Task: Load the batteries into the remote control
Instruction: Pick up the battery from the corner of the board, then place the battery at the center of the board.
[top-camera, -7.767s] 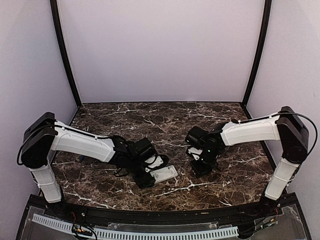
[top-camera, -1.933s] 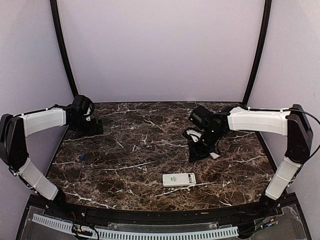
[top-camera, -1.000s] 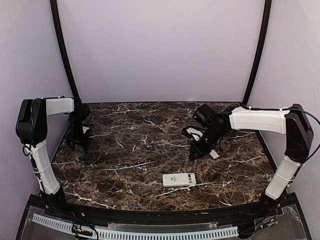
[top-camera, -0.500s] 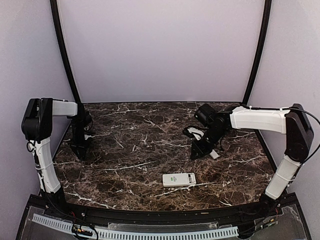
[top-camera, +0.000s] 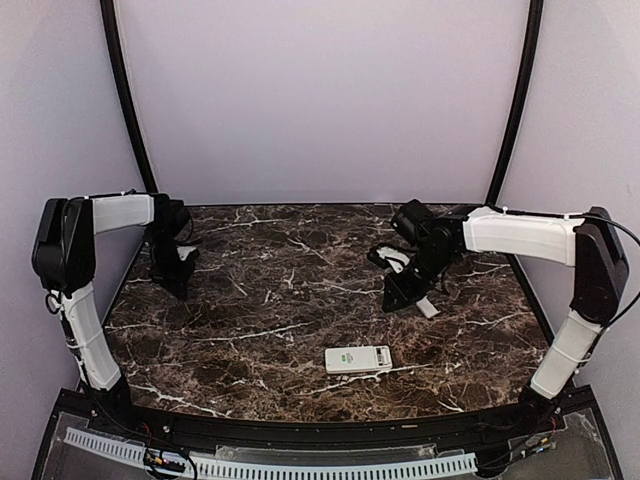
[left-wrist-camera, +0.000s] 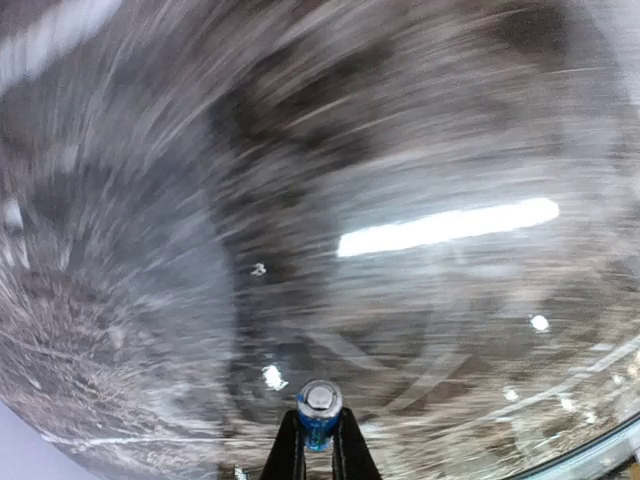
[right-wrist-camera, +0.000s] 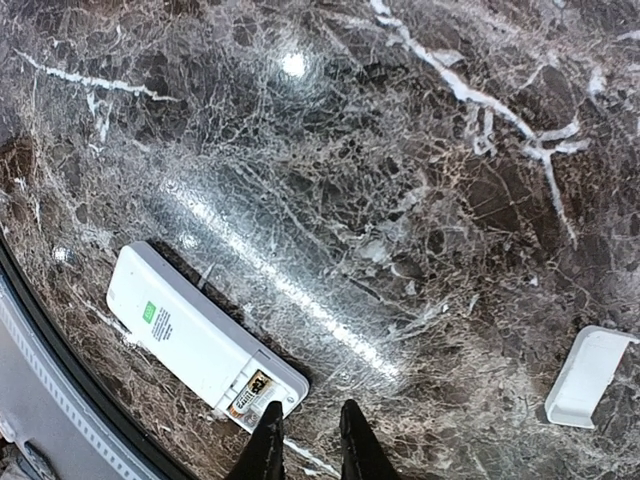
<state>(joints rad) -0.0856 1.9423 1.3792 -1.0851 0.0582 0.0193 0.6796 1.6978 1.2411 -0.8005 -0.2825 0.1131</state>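
Note:
The remote control (top-camera: 358, 359) (right-wrist-camera: 195, 335) lies near the table's front edge, back side up, a white slab with a small green label. Its battery compartment at one end is uncovered and holds no battery. My left gripper (top-camera: 180, 278) (left-wrist-camera: 320, 428) hangs over the table's left side, shut on a blue battery (left-wrist-camera: 320, 408) whose metal end points at the camera. My right gripper (top-camera: 403, 295) (right-wrist-camera: 308, 425) hovers right of centre with its fingers a little apart and nothing between them. In the right wrist view its fingertips sit just beyond the compartment end.
A small white battery cover (top-camera: 427, 307) (right-wrist-camera: 588, 375) lies on the dark marble table (top-camera: 270, 300) just right of the right gripper. The left wrist view is smeared by motion. Black frame posts stand at both back corners.
The left gripper closed on the blue battery that lay at the table's left edge and lifted it away. The right gripper drifted slightly toward the back.

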